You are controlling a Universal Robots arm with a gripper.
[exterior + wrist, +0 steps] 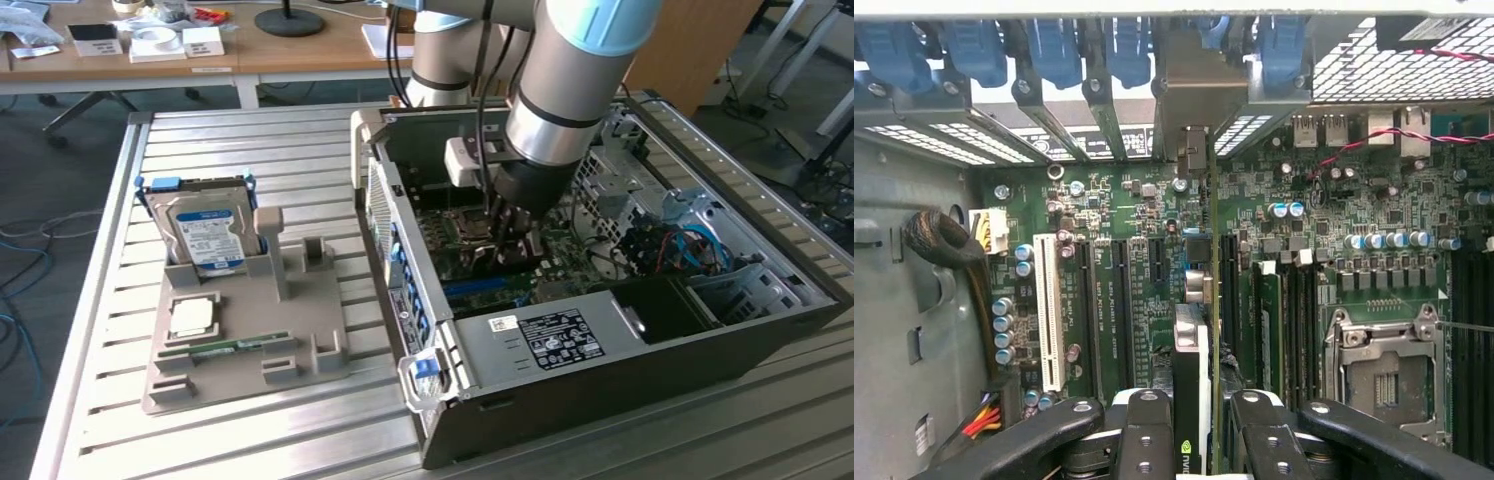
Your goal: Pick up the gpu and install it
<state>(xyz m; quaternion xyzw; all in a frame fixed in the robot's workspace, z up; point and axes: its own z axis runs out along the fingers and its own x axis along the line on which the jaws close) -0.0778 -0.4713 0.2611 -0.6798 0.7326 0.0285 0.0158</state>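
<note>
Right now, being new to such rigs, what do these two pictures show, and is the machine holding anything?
A silver and pale blue robot arm reaches down into an open black computer case lying on a slatted metal table. One picture comes from a camera off the arm; the other from a camera on its wrist, looking past the black gripper at the green motherboard. The gripper is closed on the gpu, a thin dark card seen edge-on. Beside the case, a grey plastic holder keeps a silver hard drive upright and a small green memory stick standing on its long edge.
</note>
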